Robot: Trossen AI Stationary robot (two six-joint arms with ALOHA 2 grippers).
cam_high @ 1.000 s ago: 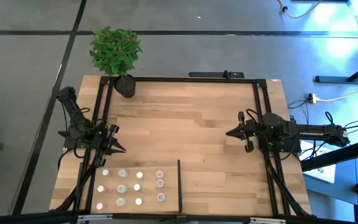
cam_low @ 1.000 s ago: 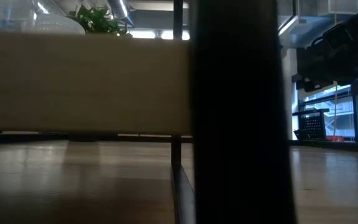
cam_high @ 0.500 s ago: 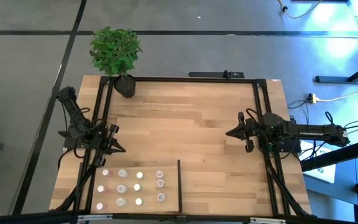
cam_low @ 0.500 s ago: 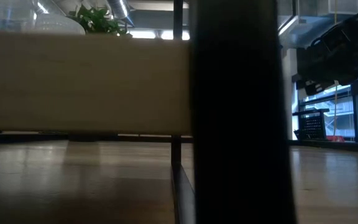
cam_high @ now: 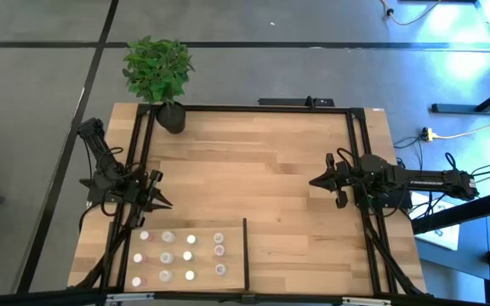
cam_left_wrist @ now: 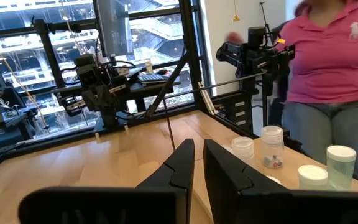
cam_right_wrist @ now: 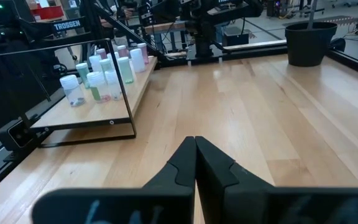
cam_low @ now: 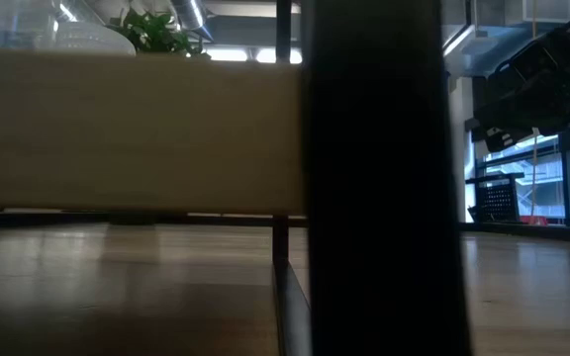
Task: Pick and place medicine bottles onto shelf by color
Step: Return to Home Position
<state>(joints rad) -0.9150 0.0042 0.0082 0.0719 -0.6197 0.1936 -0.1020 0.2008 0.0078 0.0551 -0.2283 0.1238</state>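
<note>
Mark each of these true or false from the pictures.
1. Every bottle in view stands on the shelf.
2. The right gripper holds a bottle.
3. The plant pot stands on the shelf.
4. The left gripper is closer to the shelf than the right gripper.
1. True: the bottles stand in rows on the shelf, none elsewhere on the table.
2. False: the right gripper has its fingers shut on nothing, over bare table.
3. False: the pot stands at the table's far left corner, apart from the shelf.
4. True: the left gripper is just beyond the shelf's far edge.
</note>
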